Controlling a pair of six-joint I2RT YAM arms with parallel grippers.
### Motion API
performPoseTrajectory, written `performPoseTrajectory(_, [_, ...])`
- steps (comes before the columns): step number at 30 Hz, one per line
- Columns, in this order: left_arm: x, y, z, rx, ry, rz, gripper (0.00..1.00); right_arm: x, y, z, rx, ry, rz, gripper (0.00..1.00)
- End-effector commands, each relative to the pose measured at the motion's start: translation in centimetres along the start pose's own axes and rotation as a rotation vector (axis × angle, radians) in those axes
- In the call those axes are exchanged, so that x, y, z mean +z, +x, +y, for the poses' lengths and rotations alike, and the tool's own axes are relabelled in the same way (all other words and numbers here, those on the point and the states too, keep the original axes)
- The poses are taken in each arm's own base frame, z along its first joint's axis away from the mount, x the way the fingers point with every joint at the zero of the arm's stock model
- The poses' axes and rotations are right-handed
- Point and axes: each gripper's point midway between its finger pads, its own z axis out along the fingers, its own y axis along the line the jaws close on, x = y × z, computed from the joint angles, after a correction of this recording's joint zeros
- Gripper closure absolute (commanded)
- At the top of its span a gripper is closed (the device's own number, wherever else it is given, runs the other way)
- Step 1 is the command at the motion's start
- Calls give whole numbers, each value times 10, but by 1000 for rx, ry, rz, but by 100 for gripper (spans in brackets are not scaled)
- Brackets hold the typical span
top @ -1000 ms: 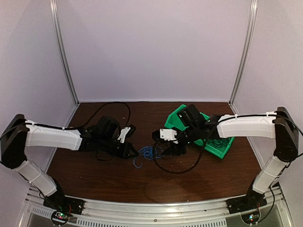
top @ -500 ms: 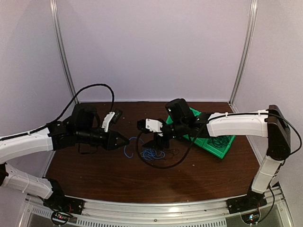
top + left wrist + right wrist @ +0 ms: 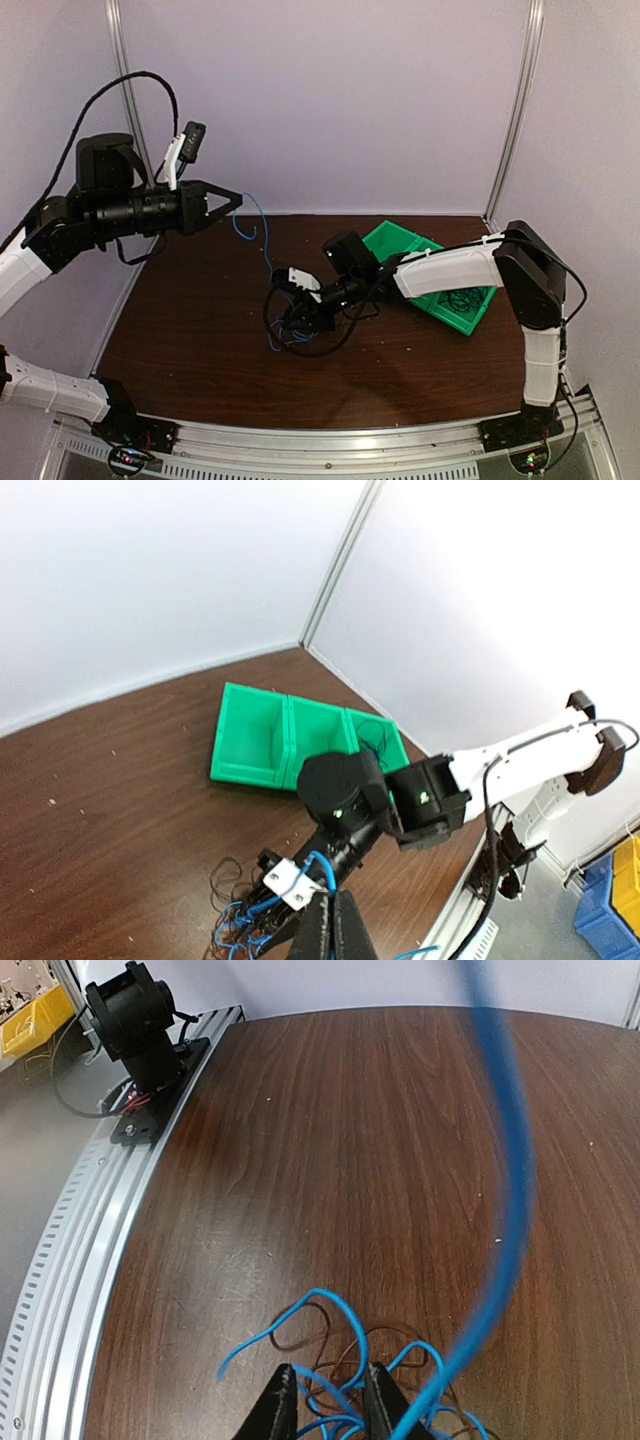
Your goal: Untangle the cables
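The left gripper (image 3: pixel 232 199), jaws pinched on a blue cable (image 3: pixel 252 232), has swung high off the table (image 3: pixel 190 330), stretching it free; the right gripper (image 3: pixel 292 318), jaws partly open, hovers over the tangle (image 3: pixel 300 335) below, beside the bin (image 3: pixel 400 243).

Left claw (image 3: pixel 232 199) raised, right claw (image 3: pixel 290 318) low

We note a dark brown wooden table (image 3: pixel 200 330) with a green three-compartment plastic bin (image 3: pixel 455 300) toward 3 o'clock, near the back right corner. At 6 o'clock an aluminium rail (image 3: pixel 330 455) edges the table. White walls (image 3: pixel 320 100) enclose the cell.
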Motion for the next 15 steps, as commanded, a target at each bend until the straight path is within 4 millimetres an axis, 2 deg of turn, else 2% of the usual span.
performPoseTrajectory(1, [-33, -61, -6, 94, -93, -136, 100, 5, 5, -7, 47, -9, -4, 80])
performPoseTrajectory(6, [-83, -136, -22, 153, -160, -327, 100, 9, 39, -22, 104, 35, 58, 81])
performPoseTrajectory(10, [-124, -181, -35, 183, -199, -442, 100, 8, 55, -37, 130, 95, 93, 82])
performPoseTrajectory(15, [-161, -217, -49, 216, -215, -555, 100, 8, 77, -58, 162, 180, 148, 80])
